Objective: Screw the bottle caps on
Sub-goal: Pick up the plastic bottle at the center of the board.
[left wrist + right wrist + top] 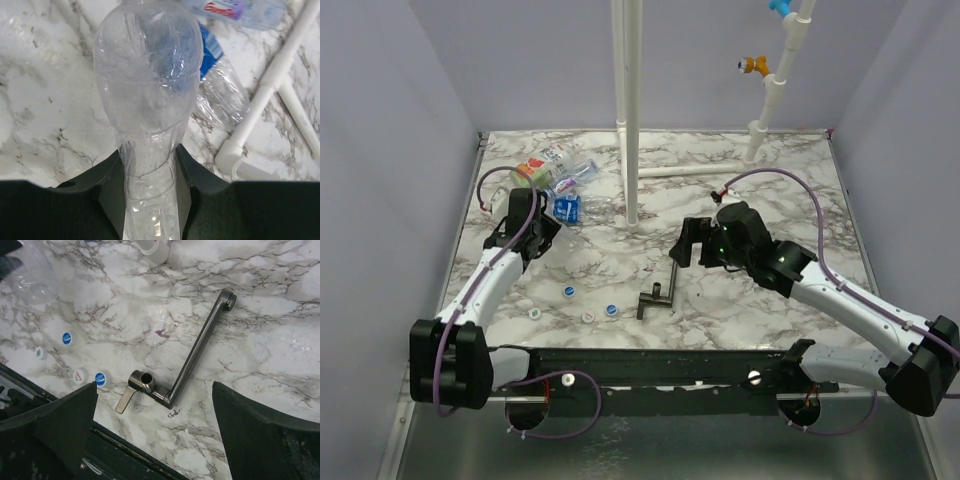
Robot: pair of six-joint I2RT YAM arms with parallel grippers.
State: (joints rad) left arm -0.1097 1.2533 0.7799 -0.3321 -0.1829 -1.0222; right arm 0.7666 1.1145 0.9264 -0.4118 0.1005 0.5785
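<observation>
Left gripper (150,192) pinches an empty clear bottle (147,80).

Four caps lie loose on the marble, lower left-centre of the top view: blue cap (567,291), second blue cap (611,310), white cap (588,316) just beside it, leftmost white cap (535,312). Upper left, close together on their sides: green-orange-red bottle (542,166), purple-label bottle (576,174), blue-label bottle (567,207). Crumpled clear bottle (147,75) is pinched at its narrow part by the left gripper (149,152).
</observation>
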